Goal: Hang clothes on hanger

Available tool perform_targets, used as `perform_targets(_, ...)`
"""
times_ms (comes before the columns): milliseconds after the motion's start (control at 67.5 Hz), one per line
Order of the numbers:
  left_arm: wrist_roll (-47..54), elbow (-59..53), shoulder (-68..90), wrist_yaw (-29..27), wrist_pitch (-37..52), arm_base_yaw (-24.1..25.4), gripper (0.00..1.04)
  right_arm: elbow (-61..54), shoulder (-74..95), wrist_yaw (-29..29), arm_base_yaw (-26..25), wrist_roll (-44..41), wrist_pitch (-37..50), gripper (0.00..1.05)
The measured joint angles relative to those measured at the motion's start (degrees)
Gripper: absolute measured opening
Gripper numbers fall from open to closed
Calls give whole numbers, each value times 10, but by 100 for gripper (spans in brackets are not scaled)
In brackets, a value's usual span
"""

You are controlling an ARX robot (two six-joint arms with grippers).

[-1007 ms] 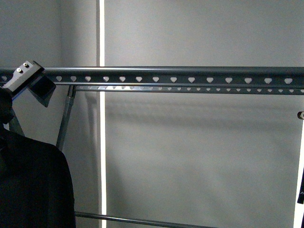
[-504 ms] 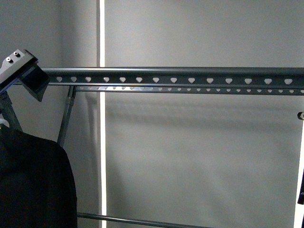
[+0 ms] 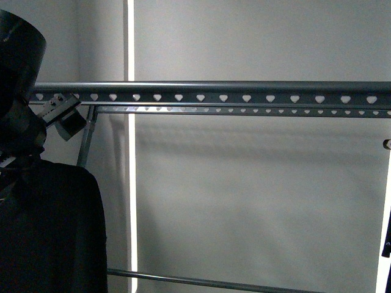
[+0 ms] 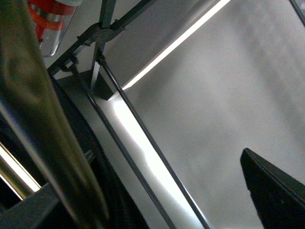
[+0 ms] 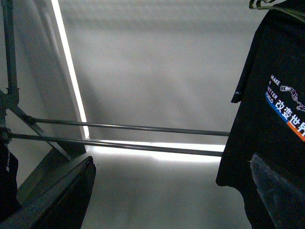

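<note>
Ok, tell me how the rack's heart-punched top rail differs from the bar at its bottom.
The top rail is broad and punched with a row of heart-shaped holes; the bottom bar is thin, round and plain. In the front view the rail crosses high up and level, while the bar runs low and slopes slightly. Both are grey metal and run lengthwise across the rack.

Hanger (image 3: pixel 244 97): smooth grey metal, soft sheen along the rail's top edge. T-shirt (image 5: pixel 259 143): matt black cloth with flat printed lettering. Wall (image 3: pixel 256 201): matt, even grey.
</note>
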Motion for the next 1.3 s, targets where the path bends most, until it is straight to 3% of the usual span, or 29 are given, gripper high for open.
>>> perform_targets(74,5,7,6,-4,-9,3,74,0,0,0,0,0,0,97)
perform_targets(281,20,1,6,1,-13,9,18,0,0,0,0,0,0,97)
perform_targets(370,8,-9,3,6,-14,9,5,0,0,0,0,0,0,97)
perform_targets(637,24,-77,-51,53,-4,0,4,0,0,0,0,0,0,97)
perform_targets(889,125,-174,-180,212,-26,-39,4,0,0,0,0,0,0,97)
perform_targets(1081,302,-193,-237,395,-112,-58,4,0,0,0,0,0,0,97)
perform_targets(1304,568,-136,-213,520,-157,-56,4,0,0,0,0,0,0,97)
